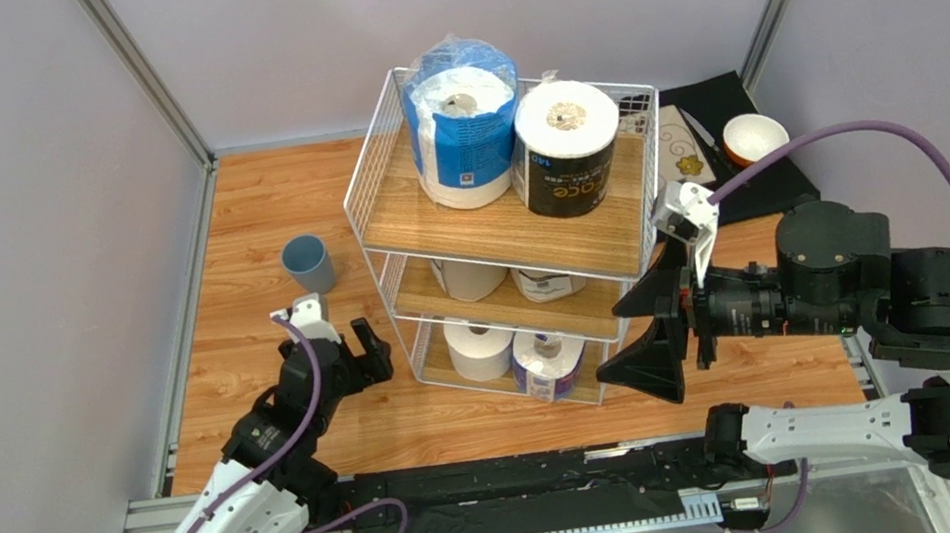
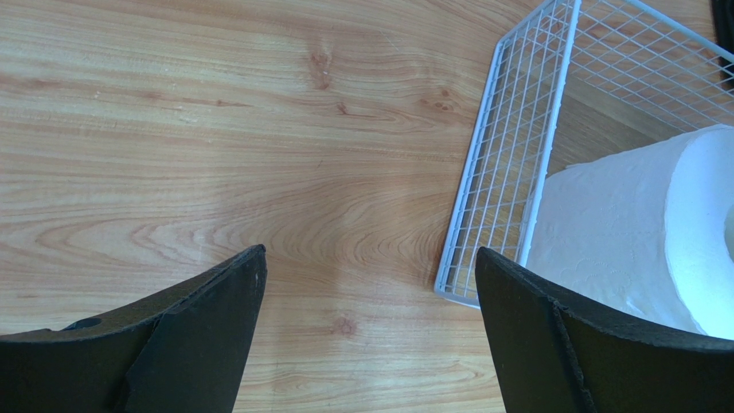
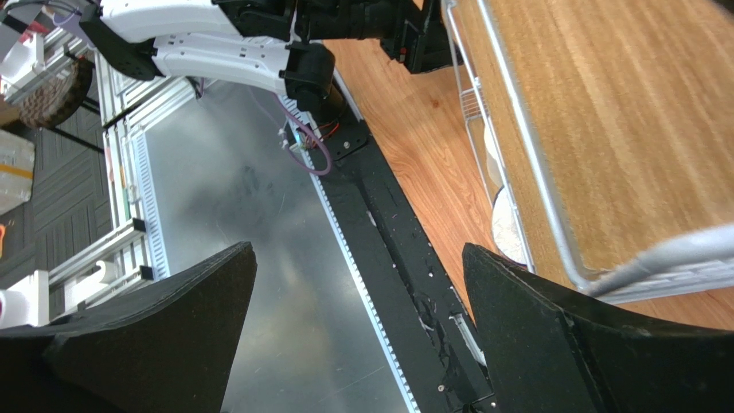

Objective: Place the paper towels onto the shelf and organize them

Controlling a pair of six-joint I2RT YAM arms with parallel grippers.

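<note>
The shelf [image 1: 392, 209] stands mid-table with paper towels on all three tiers. Its top board carries a blue-plastic-wrapped roll [image 1: 463, 122] and a dark-wrapped roll [image 1: 569, 149]. Two rolls [image 1: 468, 276] sit on the middle tier. A plain white roll [image 1: 478, 346] and a blue-labelled one [image 1: 547, 361] are at the bottom. My left gripper [image 1: 347, 354] hovers open and empty just left of the shelf's lowest tier; its wrist view shows the wire corner [image 2: 508, 172] and the white roll [image 2: 637, 232]. My right gripper [image 1: 636, 328] is open and empty at the shelf's front right corner [image 3: 603, 112].
A blue cup [image 1: 308, 262] stands on the table left of the shelf. At the back right, a black mat [image 1: 782, 175] holds a bowl [image 1: 753, 138] and a knife. A black rail [image 1: 525, 483] and metal frame run along the near edge.
</note>
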